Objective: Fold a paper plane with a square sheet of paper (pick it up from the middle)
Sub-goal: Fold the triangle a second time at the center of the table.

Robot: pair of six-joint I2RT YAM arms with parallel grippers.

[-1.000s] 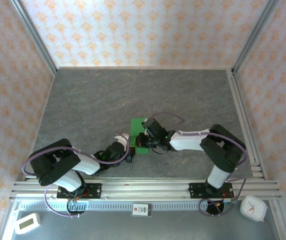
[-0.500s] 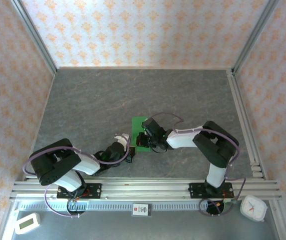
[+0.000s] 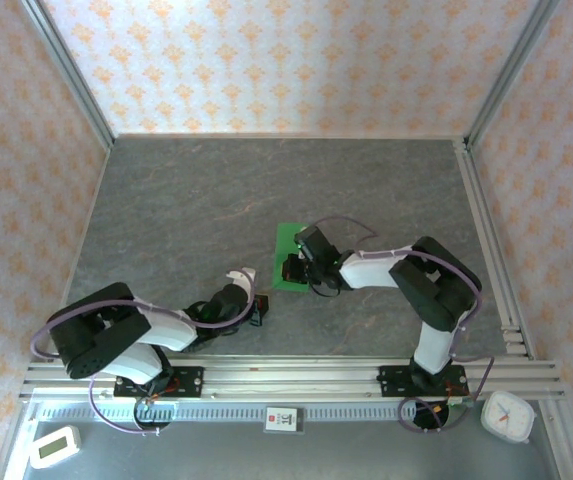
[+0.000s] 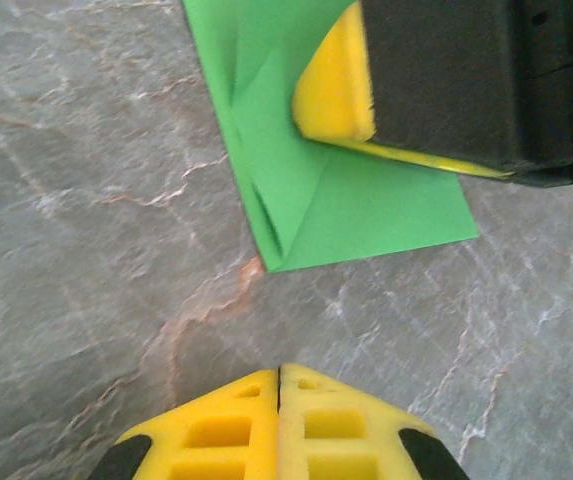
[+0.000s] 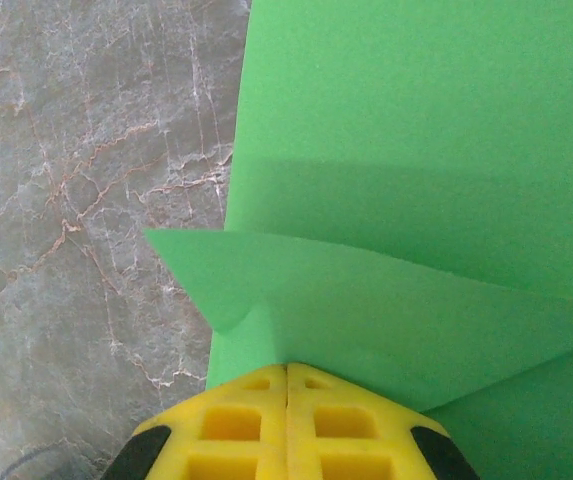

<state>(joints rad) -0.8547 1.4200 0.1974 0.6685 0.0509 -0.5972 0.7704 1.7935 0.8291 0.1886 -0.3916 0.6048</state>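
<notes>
- The square sheet of paper (image 3: 288, 240) lies on the grey tabletop (image 3: 186, 200) near its middle, in front of the right arm's reach and partly under the right hand (image 3: 294, 270).
- The sheet is no flat square from where I sit. In the left wrist view the paper (image 4: 356, 205) shows creases along its near left edge and one pointed corner aimed toward the camera.
- In the right wrist view the paper (image 5: 416, 120) has a triangular flap folded over, its tip pointing left toward the bare stone.
- Right hand (image 5: 286, 372): its yellow fingers are pressed together, with the tips against the folded flap. I cannot tell whether a layer of paper is caught between them.
- From the left wrist camera I see the right hand (image 4: 338, 95) sitting on the green surface, and the paper curves up beside its yellow finger.
- Left hand (image 4: 279, 378): its fingers are pressed together with nothing between them, over bare tabletop.
- The paper's near corner is a short way beyond the left hand's tips and not touching them.
- In the top view the left hand (image 3: 258, 306) sits just left of the sheet and nearer to me.
</notes>
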